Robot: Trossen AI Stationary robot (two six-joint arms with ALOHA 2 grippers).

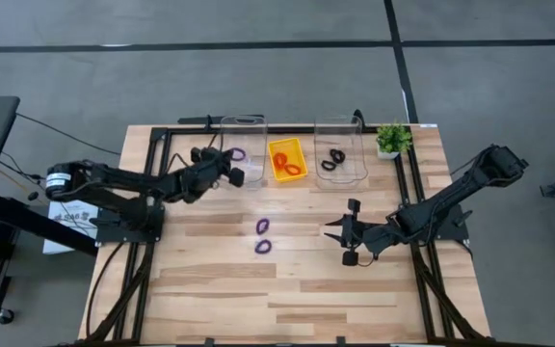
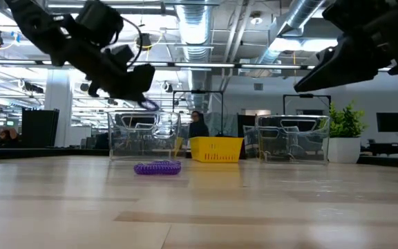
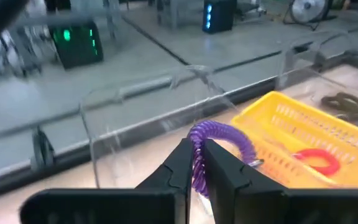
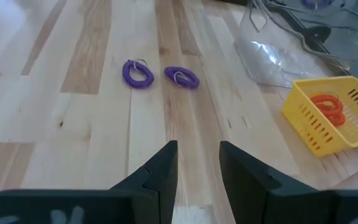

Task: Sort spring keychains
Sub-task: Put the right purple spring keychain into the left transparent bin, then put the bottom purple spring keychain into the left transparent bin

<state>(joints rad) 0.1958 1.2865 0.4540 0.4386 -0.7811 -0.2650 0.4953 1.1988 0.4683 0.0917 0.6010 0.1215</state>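
Observation:
My left gripper (image 1: 231,166) is shut on a purple spring keychain (image 3: 219,142), held in the air over the left clear bin (image 1: 243,140). Two more purple keychains (image 1: 263,226) (image 1: 263,246) lie flat on the table's middle; they also show in the right wrist view (image 4: 137,73) (image 4: 181,77). Orange-red keychains (image 1: 288,164) lie in the yellow tray (image 1: 287,145). Black keychains (image 1: 332,159) lie in the right clear bin (image 1: 341,145). My right gripper (image 1: 340,232) is open and empty, right of the two loose purple keychains. My left gripper pinches one side of the purple keychain's coil (image 3: 197,163) between its two fingertips. The rest of the loop (image 3: 229,134) sticks out past the fingertips, with a small metal ring (image 3: 254,163) at its far side. The keychain is lifted clear of the table.
A small potted plant (image 1: 390,140) stands at the table's far right corner, beside the right bin. Black frame rails run along the table's left, right and far sides. The near half of the table is bare wood.

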